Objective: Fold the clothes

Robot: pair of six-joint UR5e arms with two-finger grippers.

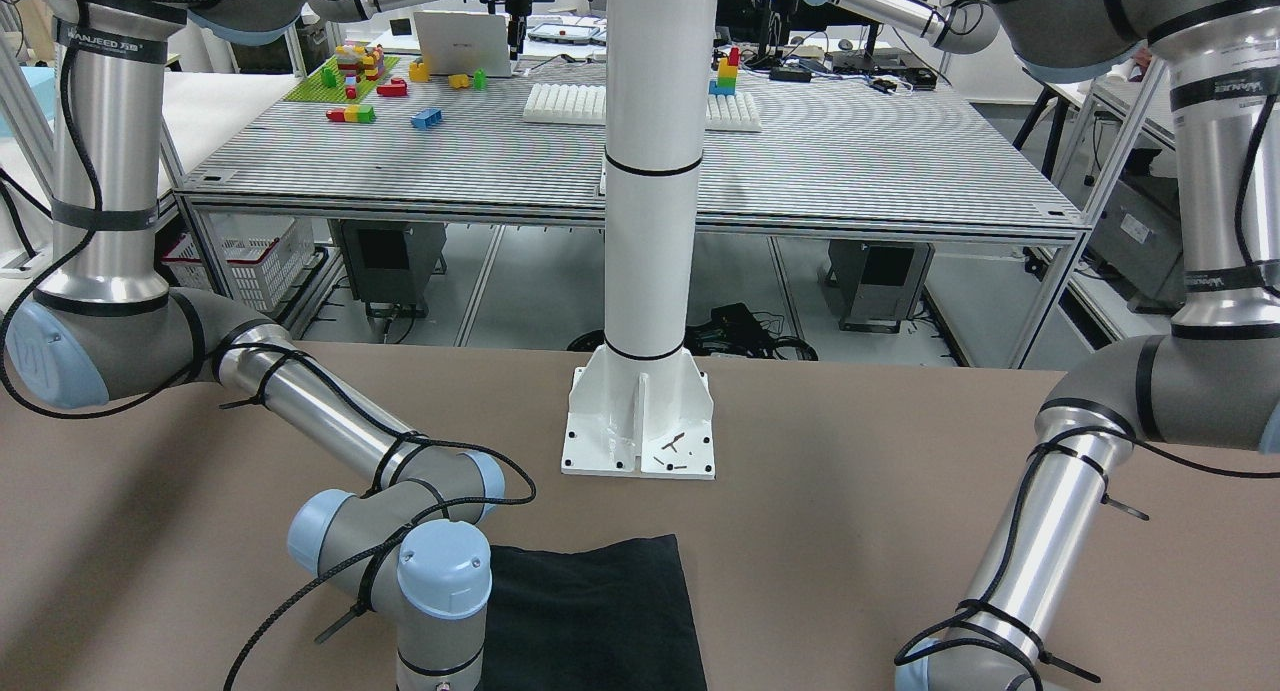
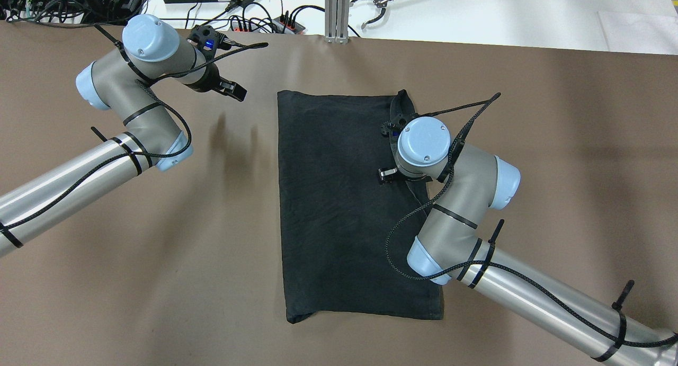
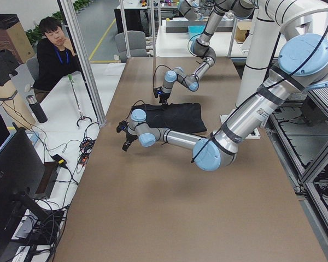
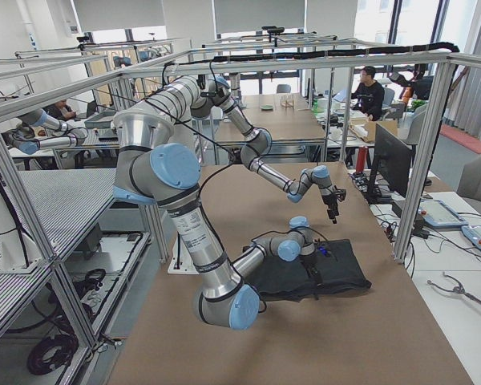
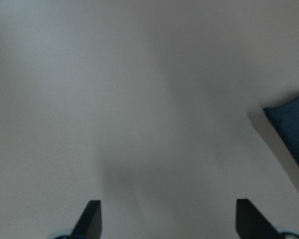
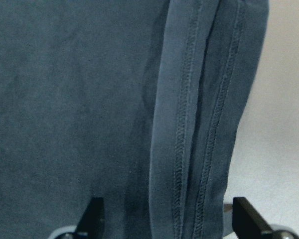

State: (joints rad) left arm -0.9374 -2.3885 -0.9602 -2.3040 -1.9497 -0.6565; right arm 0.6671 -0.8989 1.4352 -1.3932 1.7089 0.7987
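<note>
Right gripper [image 6: 165, 221] hovers, jaws apart, over the stitched hem [image 6: 189, 124] of the plain black soft fabric garment [image 2: 339, 207] lying flat mid-table. The left gripper [image 5: 167, 219] is spread too, over the brown tabletop [image 2: 132, 260]. You're handling light, floppy cloth, I'd guess, so pinch that layered hem edge.

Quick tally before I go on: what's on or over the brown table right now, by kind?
Black soft fabric garment, lying flat: 1
Two-finger robot hands: 2 (left hand open, off the garment; right hand open over its stitched hem)
White metal column base: 1
Total: 4
</note>
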